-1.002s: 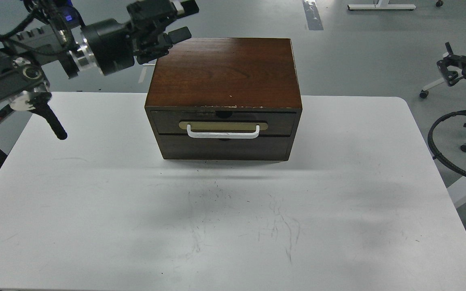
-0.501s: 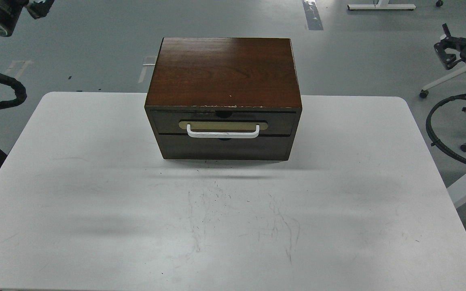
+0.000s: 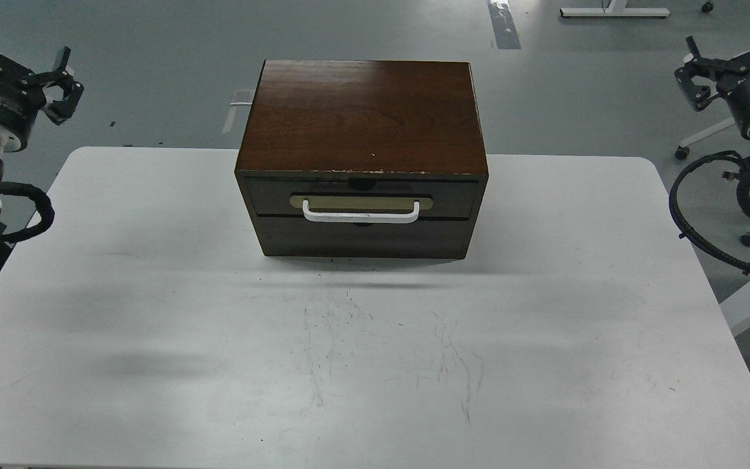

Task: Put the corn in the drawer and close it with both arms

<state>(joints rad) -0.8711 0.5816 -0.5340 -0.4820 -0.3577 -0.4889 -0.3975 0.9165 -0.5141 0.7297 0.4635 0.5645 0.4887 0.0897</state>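
The brown wooden cabinet [image 3: 362, 117] stands at the back middle of the white table [image 3: 153, 293]. Its drawer [image 3: 459, 197], with a dark front and a white bar handle [image 3: 361, 215] on a gold plate, is pushed in flush. The corn is out of view. My left gripper [image 3: 20, 55] is at the far left edge, well clear of the cabinet, with its claws spread and nothing in them. My right gripper [image 3: 733, 49] is at the far right edge, also away from the cabinet, with its claws spread and empty.
A plain dark panel [image 3: 362, 238] sits below the drawer. Black cables [image 3: 687, 221] loop off the table's right side. White chair or stand legs [image 3: 700, 137] are on the grey floor behind. The table shows scuff marks in the middle.
My left arm has swung from the cabinet's back left corner out to the far left edge. My right gripper has moved up and slightly left. The drawer stays shut.
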